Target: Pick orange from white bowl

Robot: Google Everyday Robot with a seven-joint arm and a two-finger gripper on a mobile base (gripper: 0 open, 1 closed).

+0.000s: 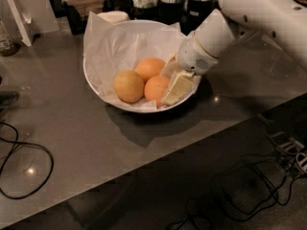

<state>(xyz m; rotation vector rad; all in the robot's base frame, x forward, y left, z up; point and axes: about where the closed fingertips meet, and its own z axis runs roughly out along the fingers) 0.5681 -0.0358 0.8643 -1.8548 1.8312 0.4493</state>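
**Gripper [174,87] low in the white bowl, at a pale block beside the orange**

Gripper and white arm [249,13] reach down into the right side of the white bowl [96,83] from its far right. The gripper's tip is at a pale block, which appears to touch the right flank of the orange [155,89]. Whether the gripper is spread or closed on anything cannot be told from this angle.

Nearest the camera, well in front of the bowl and to its left, a black cable [29,169] loops across the grey table [96,147]. To the front right of the bowl, beyond the table's edge, more cables [249,190] lie tangled on the dark floor.

Inside the bowl, the orange sits at the front right, still resting on the paper. A duller yellowish fruit [128,86] touches it on the left, and a lighter orange fruit [149,68] sits just behind the two.

Behind the bowl, a small white box [113,16] stands near the rim. Further back stand dark cups [170,6] holding utensils. Far to the back left, a white card [20,18] leans upright.
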